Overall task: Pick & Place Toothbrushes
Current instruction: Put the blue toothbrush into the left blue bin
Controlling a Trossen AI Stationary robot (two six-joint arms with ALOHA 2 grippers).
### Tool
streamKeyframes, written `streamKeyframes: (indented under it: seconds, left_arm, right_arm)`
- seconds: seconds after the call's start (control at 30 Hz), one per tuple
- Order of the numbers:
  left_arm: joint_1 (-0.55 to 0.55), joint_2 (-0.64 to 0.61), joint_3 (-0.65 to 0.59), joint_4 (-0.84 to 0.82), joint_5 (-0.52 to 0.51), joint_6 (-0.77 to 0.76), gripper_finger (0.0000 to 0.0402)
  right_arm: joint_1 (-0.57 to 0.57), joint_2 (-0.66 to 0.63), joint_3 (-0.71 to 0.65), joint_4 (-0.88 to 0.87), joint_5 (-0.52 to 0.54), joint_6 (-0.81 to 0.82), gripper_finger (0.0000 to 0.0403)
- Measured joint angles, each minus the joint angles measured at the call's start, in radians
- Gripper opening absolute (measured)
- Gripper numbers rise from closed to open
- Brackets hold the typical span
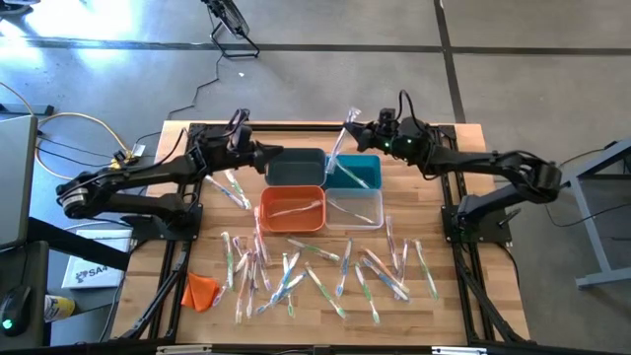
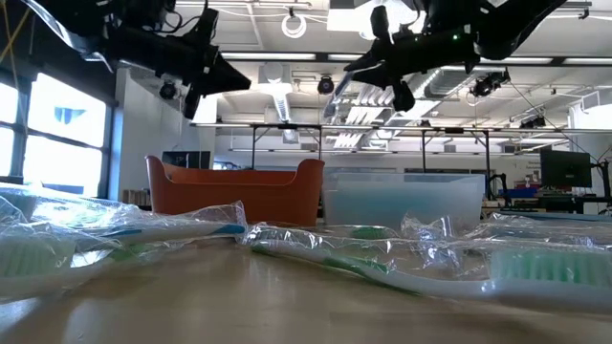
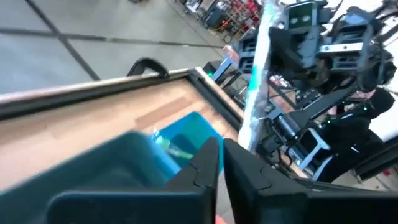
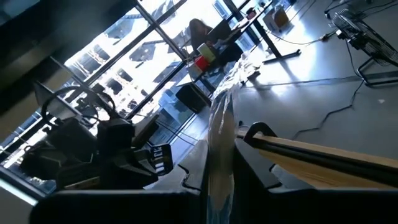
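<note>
A: Where is the right gripper [image 1: 351, 129] working?
B: It's hovering above the teal bin [image 1: 357, 172], jaws grasping a wrapped toothbrush [image 1: 340, 146] that's hanging tilted over it.
A: And the left gripper [image 1: 279, 153]?
B: It's waiting over the dark grey bin [image 1: 296, 166], jaws clenched on nothing.
A: Any readable writing?
B: "SAMS" is legible on the white box at the left. More toothbrushes [image 1: 325, 268] are lying scattered on the wooden bench [image 1: 444, 227], amid a grey concrete floor [image 1: 118, 59].

1. Ceiling strip lights [image 2: 287, 65] glow bright overhead.
2. Windows [image 2: 53, 124] glare white.
3. Nearest wrapped toothbrushes [image 2: 535, 272] sit blurred, wrappers glinting.
4. The left wrist view smears the teal bin [image 3: 186, 134].
</note>
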Motion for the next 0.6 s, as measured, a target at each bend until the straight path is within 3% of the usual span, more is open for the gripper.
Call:
streamKeyframes:
  seconds: [0.23,0.47,0.6]
  left_arm:
    - [0.045,0.069,0.098,-0.118,0.006,0.027,0.0106]
    - [0.152,0.152,0.159,-0.094,0.244,0.073,0.0124]
    - [0.179,0.198,0.168,0.021,0.314,0.079,0.0125]
  right_arm:
    - [-0.006,0.062,0.096,-0.003,-0.031,-0.121,0.0043]
    - [-0.027,0.121,0.177,-0.028,-0.1,-0.204,0.0043]
    - [-0.051,0.147,0.203,-0.029,-0.151,-0.206,0.0043]
